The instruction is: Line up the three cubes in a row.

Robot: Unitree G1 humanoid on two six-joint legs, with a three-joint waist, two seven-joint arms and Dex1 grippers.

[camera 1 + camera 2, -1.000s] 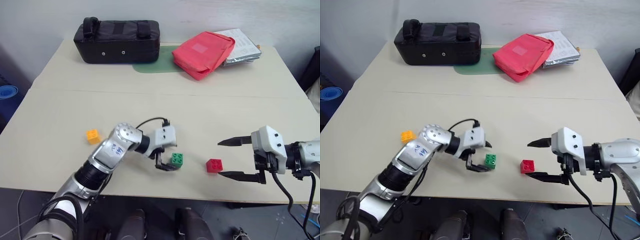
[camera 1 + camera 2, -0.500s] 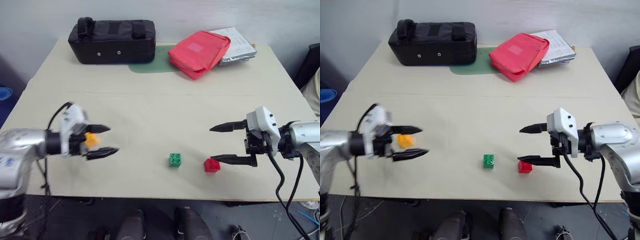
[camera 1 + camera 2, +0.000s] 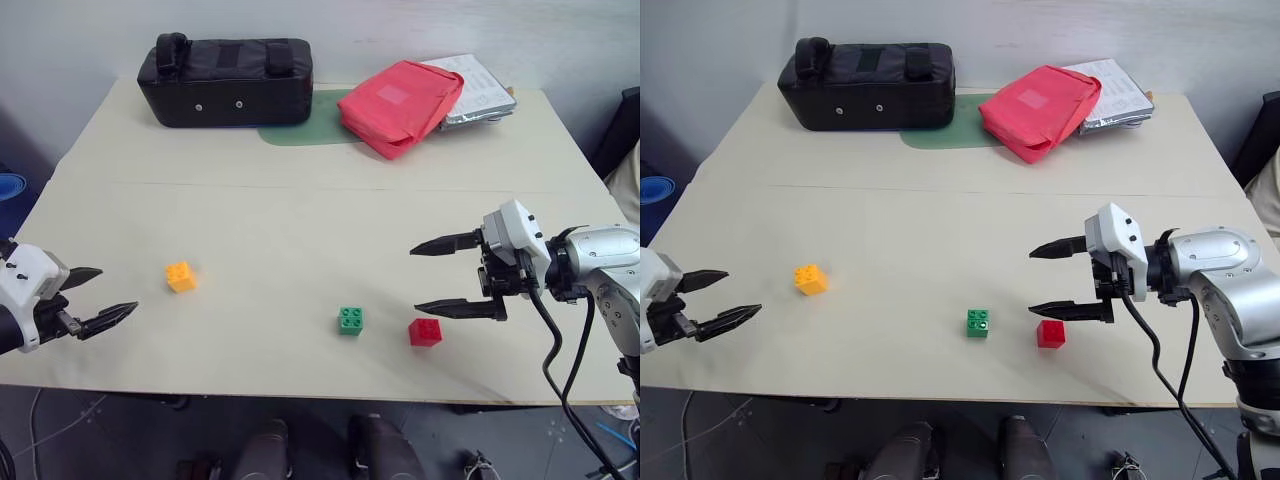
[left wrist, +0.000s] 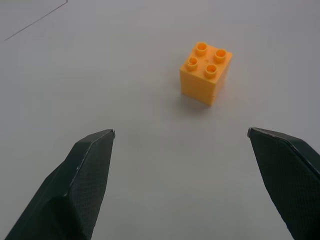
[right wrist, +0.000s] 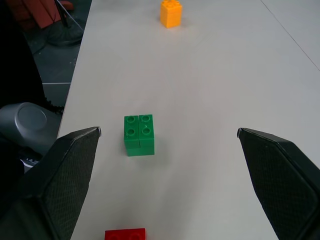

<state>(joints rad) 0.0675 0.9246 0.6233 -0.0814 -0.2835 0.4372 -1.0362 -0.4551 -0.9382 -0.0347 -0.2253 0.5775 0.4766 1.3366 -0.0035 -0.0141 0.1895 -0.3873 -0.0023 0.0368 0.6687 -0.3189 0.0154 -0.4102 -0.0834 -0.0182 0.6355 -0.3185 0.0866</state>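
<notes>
Cubes, orange [image 3: 181,276], green [image 3: 350,320] and red [image 3: 425,332], sit apart on the surface [image 3: 300,220], look light, hard and smooth, best pinched by flat sides; left gripper [image 3: 100,298] and right gripper [image 3: 438,277] are spread wide, holding nothing.

The left gripper [image 3: 105,294] shows its arm cut off at the left edge. A silver packet [image 3: 480,90] lies half hidden under the red pouch [image 3: 405,104] at the far right.
</notes>
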